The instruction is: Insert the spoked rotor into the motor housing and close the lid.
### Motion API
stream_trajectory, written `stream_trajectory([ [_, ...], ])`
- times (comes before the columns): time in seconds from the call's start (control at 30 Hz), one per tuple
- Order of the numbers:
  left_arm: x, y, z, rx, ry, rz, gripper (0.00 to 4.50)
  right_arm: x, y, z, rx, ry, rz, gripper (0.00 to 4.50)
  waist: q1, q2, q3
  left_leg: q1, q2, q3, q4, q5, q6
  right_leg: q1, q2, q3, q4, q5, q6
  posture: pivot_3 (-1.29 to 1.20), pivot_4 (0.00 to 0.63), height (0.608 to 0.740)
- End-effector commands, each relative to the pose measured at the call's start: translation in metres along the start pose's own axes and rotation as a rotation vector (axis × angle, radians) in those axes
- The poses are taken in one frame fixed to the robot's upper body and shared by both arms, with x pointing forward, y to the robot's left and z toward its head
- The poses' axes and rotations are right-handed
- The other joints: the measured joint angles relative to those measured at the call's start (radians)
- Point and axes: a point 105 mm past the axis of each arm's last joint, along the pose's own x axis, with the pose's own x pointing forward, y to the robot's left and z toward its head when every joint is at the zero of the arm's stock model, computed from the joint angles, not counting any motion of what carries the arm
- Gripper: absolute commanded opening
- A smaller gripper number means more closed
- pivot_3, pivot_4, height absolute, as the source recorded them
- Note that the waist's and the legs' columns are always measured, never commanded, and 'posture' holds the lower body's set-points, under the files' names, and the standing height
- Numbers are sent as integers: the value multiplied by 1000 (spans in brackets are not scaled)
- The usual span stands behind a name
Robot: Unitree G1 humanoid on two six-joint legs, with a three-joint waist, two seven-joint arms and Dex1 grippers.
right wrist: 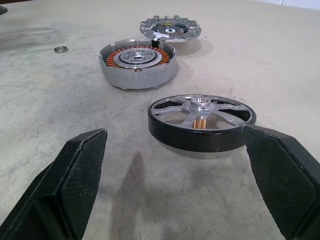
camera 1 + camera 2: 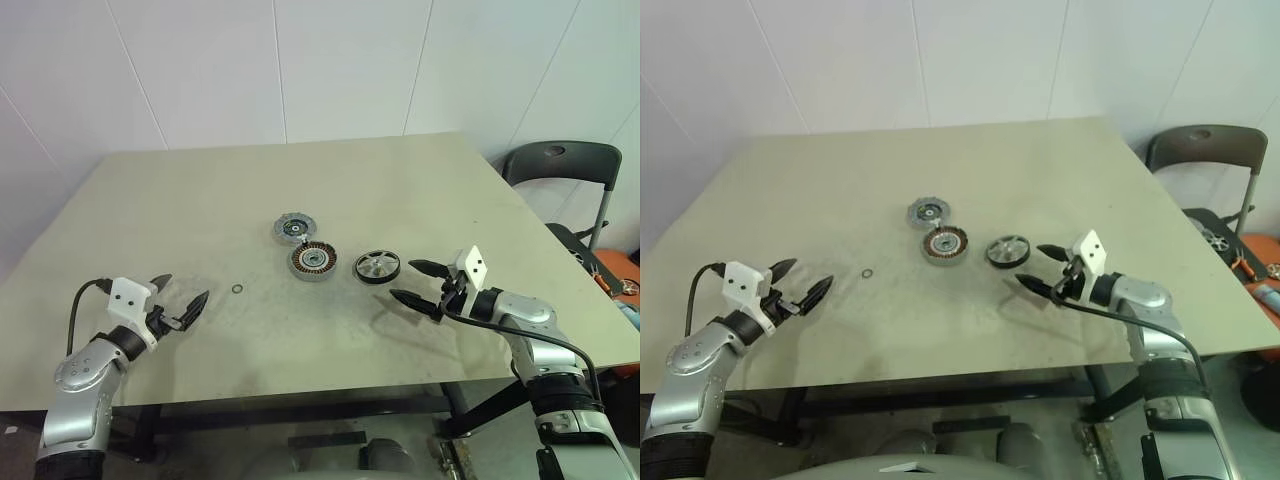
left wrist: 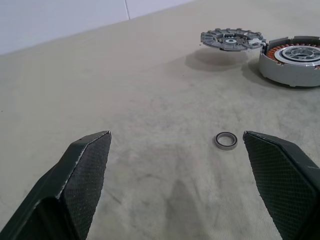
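Note:
The spoked rotor (image 2: pixel 377 266), black-rimmed with silver spokes, lies flat on the table's middle right; it also fills the centre of the right wrist view (image 1: pixel 201 121). To its left sits the motor housing (image 2: pixel 313 261) with copper windings. The grey lid (image 2: pixel 292 228) rests just behind the housing, one edge leaning on it. My right gripper (image 2: pixel 418 283) is open, a short way right of the rotor and pointing at it. My left gripper (image 2: pixel 180 301) is open near the front left, holding nothing.
A tiny loose ring (image 2: pixel 237 289) lies on the table (image 2: pixel 200 200) between my left gripper and the housing. A dark folding chair (image 2: pixel 560 165) stands beyond the table's right edge, with orange items beside it.

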Motion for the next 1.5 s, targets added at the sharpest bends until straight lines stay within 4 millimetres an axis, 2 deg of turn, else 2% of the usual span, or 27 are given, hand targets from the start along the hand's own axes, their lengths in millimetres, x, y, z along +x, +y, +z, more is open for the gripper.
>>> stream_trajectory([
  [0.03,2,0,15,26,-50,-7,4493,4,-1,13,-41,-27,9,4500,0,0,0,0,0,0,0,0,0,0,0,0,0,0,0,0,0,740],
  [1.0,4,-2,14,18,-55,-10,4493,-3,-14,23,-56,-41,-26,4500,0,0,0,0,0,0,0,0,0,0,0,0,0,0,0,0,0,740],
  [1.13,3,-2,15,22,-54,-12,4493,0,-18,23,-67,12,-44,4500,0,0,0,0,0,0,0,0,0,0,0,0,0,0,0,0,0,740],
  [1.17,2,-2,15,21,-53,-14,4493,3,-18,28,-74,18,-40,4500,0,0,0,0,0,0,0,0,0,0,0,0,0,0,0,0,0,740],
  [1.27,-2,-11,19,-44,-52,-78,4493,20,-10,65,-148,14,18,4500,-4,1,1,0,0,1,0,0,0,-1,0,1,0,0,0,0,0,740],
  [1.33,-2,-13,22,-47,-56,-82,4493,28,-4,78,-187,37,49,4500,-3,1,1,-1,1,2,0,0,0,-2,0,2,2,0,0,0,0,740],
  [1.4,-2,-16,24,-52,-58,-92,4493,38,3,86,-201,95,98,4500,-1,1,1,-1,3,2,0,-1,-1,-2,2,2,2,0,0,0,0,740],
  [1.5,-1,-20,24,-60,-55,-103,4493,49,12,86,-270,215,151,4500,6,0,1,-1,3,2,0,-1,-2,-2,2,1,1,0,0,0,0,740],
])
